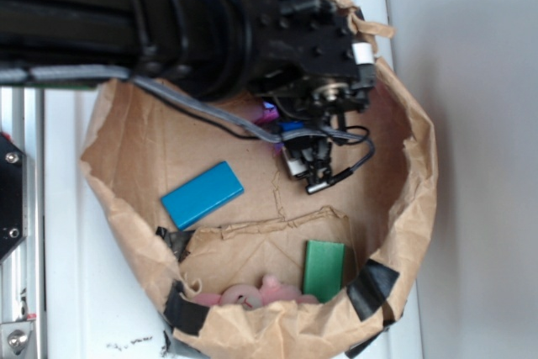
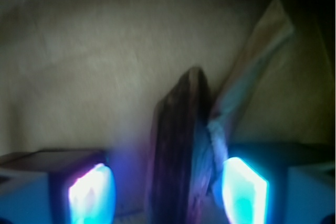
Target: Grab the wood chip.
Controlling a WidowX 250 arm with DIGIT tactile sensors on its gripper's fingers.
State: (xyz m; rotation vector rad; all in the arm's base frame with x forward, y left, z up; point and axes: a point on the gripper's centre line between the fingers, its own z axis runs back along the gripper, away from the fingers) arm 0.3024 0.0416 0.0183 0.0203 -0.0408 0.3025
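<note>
The wood chip (image 2: pixel 178 145) is a dark brown streaky sliver with a pointed far end. In the wrist view it lies lengthwise between my two glowing fingertips. My gripper (image 2: pixel 168 192) is open around it, with a clear gap on the left and a narrower one on the right, where a paper fold (image 2: pixel 252 82) rises. In the exterior view my gripper (image 1: pixel 308 167) points down onto the brown paper floor in the upper middle of the bag, and the arm hides the chip there.
A crumpled brown paper bag (image 1: pixel 412 166) walls in the whole work area. Inside it lie a blue block (image 1: pixel 202 194) to the left, a green block (image 1: pixel 324 268) near the front and a pink object (image 1: pixel 252 293) at the front rim. Black tape (image 1: pixel 374 286) patches the rim.
</note>
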